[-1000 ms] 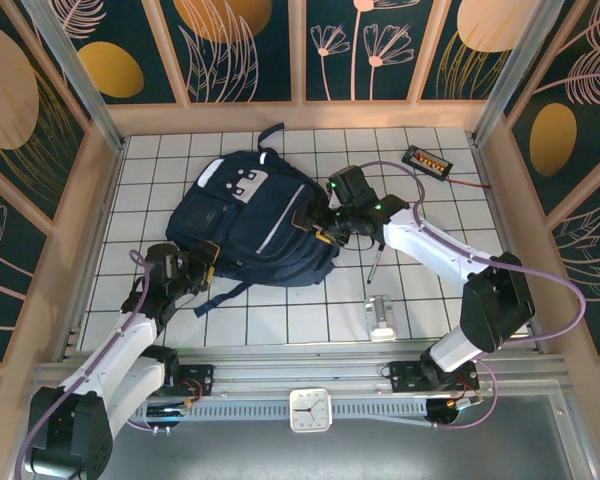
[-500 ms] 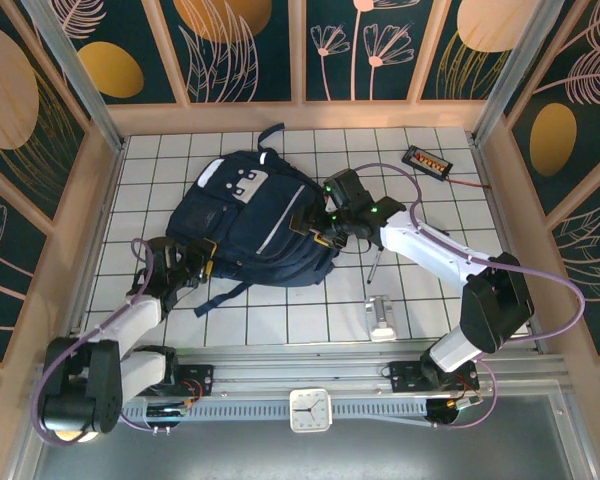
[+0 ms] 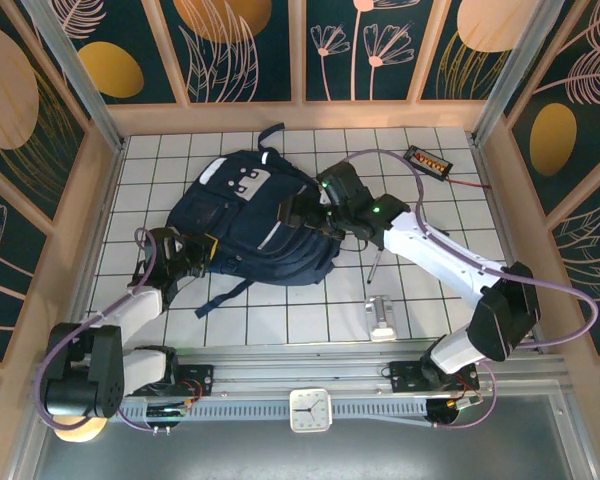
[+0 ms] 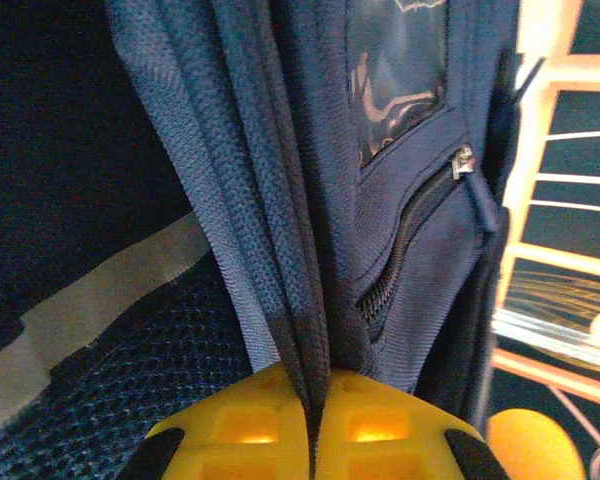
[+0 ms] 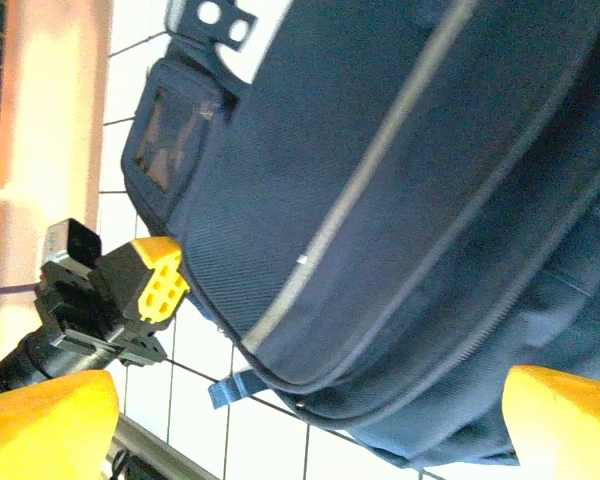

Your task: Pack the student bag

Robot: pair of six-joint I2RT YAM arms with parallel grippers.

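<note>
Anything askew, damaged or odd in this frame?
Nothing damaged or spilled. The student bag lies slanted on the table, with a fold of its fabric pinched in the shut left gripper. The right gripper stands open over it.

A robot test cell: a white gridded bench [image 3: 310, 322] boxed in by wood-framed patterned panels [image 3: 245, 50], robot arms [image 3: 440, 255] bolted to an aluminium rail [image 3: 300, 362].

The student bag [image 4: 310, 150] is matt navy cloth, coarsely woven, with an open mesh panel [image 4: 130, 385], a smooth grey stripe [image 4: 100, 300] and a metal zip pull [image 4: 464, 160], above the left gripper's [image 4: 315, 415] smooth yellow plastic fingers [image 4: 235, 425].
</note>
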